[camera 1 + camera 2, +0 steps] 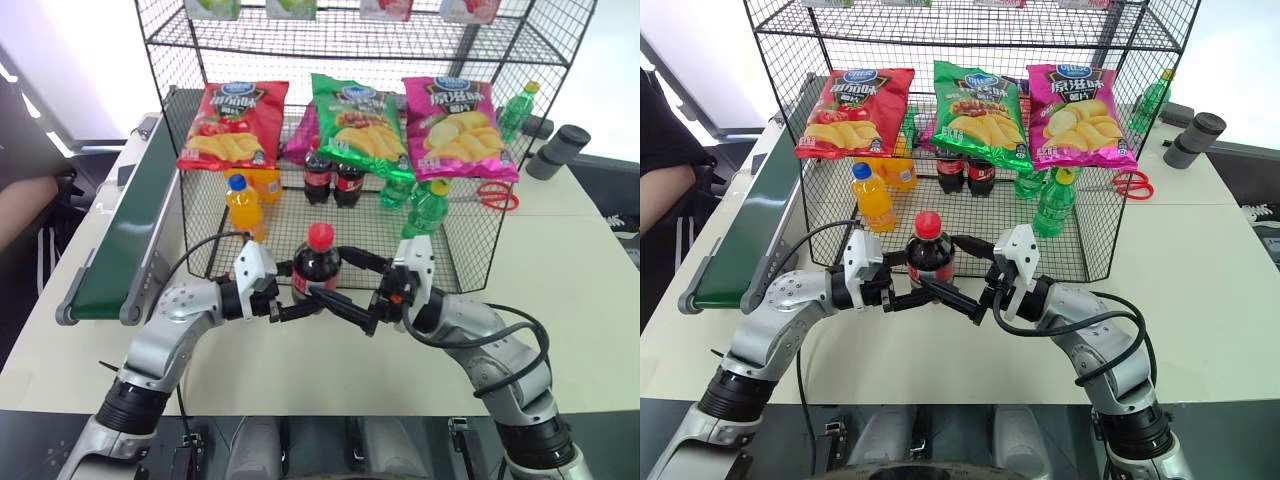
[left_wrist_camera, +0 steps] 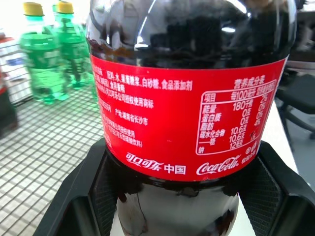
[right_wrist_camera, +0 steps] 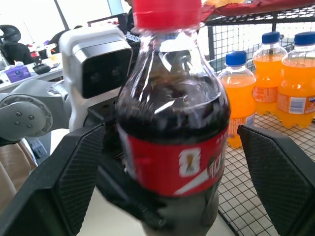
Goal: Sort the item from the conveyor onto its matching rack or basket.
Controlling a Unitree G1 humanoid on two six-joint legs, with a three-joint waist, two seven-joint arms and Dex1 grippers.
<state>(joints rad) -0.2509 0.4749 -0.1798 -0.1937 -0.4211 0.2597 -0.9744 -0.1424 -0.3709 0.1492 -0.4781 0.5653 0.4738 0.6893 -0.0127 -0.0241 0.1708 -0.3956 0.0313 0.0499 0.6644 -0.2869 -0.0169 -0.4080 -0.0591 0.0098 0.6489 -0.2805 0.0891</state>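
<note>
Cola bottle (image 1: 317, 268) upright just in front of the rack (image 1: 470, 262), clamped low by left gripper (image 1: 300, 300), right gripper (image 1: 352, 285) spread around it, untouching; risk: an uneven right closure tips it against the mesh, short of the colas (image 1: 333, 178) inside.

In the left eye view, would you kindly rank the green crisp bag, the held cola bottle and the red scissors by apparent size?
1. green crisp bag
2. cola bottle, nearer the camera, so flattered
3. red scissors

light: bright, even | glare: blown-out windows behind | blur: slight, right wrist view
</note>
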